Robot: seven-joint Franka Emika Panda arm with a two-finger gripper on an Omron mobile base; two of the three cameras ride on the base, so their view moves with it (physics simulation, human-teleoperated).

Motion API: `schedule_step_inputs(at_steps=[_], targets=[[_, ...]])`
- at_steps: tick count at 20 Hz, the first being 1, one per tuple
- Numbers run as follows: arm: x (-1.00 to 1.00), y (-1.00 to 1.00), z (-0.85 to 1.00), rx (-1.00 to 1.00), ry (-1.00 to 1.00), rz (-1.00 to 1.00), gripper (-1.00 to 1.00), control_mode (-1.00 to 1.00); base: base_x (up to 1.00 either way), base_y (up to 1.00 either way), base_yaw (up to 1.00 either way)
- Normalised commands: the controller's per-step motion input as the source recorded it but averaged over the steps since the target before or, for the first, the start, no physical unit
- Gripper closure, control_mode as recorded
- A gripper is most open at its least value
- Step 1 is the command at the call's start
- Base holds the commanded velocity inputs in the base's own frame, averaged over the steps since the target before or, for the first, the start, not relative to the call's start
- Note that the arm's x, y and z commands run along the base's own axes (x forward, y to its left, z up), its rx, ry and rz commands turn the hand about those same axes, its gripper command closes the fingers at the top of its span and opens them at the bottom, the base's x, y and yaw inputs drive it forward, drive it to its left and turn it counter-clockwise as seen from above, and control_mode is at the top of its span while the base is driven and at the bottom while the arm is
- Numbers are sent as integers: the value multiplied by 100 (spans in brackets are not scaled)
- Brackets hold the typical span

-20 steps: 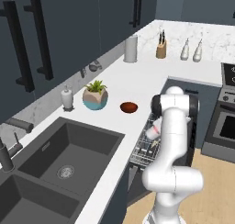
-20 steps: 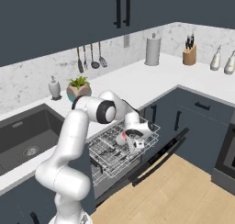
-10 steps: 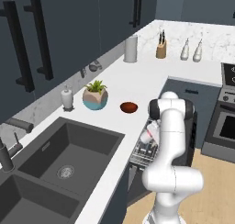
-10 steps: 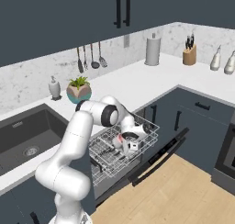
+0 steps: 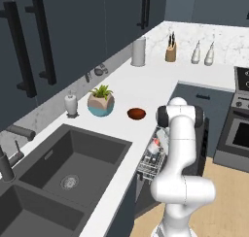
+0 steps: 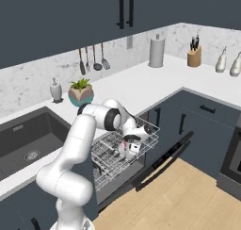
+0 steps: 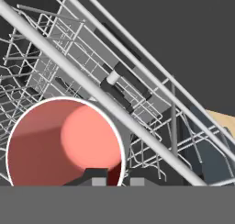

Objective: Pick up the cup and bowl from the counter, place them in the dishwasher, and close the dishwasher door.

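Note:
My gripper [image 6: 131, 143] is down in the dishwasher's silver wire rack [image 6: 107, 154], open around the rim of the cup [image 6: 130, 148]. In the hand view the cup [image 7: 64, 142] shows its white rim and reddish inside at the lower left, with one fingertip [image 7: 95, 177] inside the rim and the other outside. The left base view has the cup [image 5: 153, 146] low in the rack [image 5: 147, 164] beside the arm. On the white counter [image 5: 146, 88] sits the dark reddish-brown bowl [image 5: 136, 113], apart from the gripper. The dishwasher door [image 6: 164, 159] hangs open, folded down.
A teal-and-beige plant pot [image 5: 101, 104] and a soap dispenser [image 5: 71, 104] stand left of the bowl. The dark double sink [image 5: 63, 168] lies nearer the camera. A paper-towel roll [image 5: 138, 51], knife block [image 5: 170, 52] and bottles line the back; the oven [image 5: 238, 134] is at right.
The gripper has carried the cup lower and further into the rack, toward the inside of the dishwasher. The bowl has not moved.

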Motion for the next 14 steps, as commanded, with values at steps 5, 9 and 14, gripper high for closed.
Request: schedule_step_inputs(at_steps=[5, 9, 14], targets=[[0, -6, -22, 2, 12, -18, -100, -100, 0, 0, 0], [-22, -32, 20, 9, 1, -17, -100, -100, 0, 0, 0], [-52, -52, 94, 11, -2, -9, -100, -100, 0, 0, 0]])
